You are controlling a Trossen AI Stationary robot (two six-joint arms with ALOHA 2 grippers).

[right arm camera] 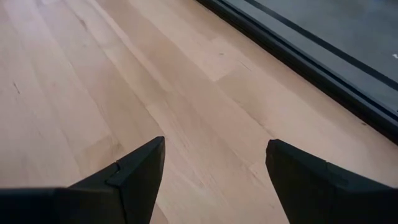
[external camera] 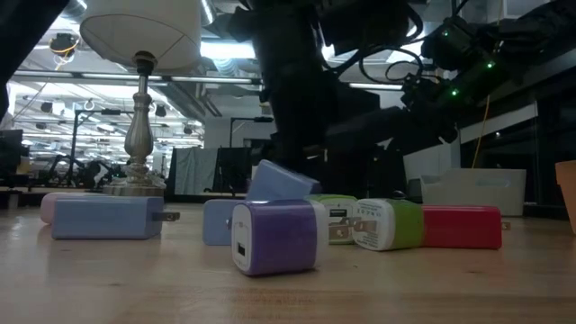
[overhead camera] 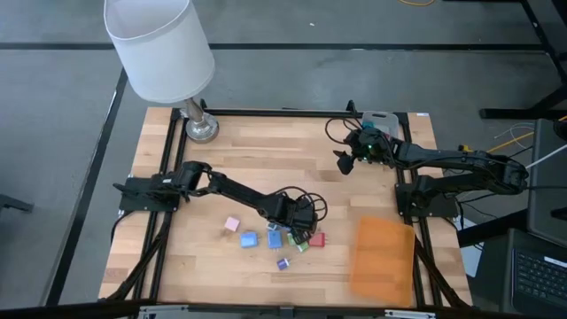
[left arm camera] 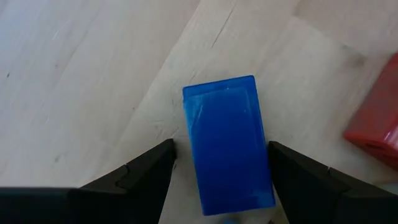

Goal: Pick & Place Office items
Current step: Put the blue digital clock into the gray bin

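Several small office items lie clustered on the wooden table: a pink one, a light blue one, a purple one, a green one and a red one. My left gripper points steeply down over the cluster, open. Its fingers stand on either side of a blue block, across its width. In the low view this block sits tilted among the others. My right gripper waits open above bare wood at the far right.
A lamp with a white shade stands on its metal base at the far left. A flat orange sheet lies at the near right. A pale tray sits at the far right, behind the right arm. A black frame edges the table.
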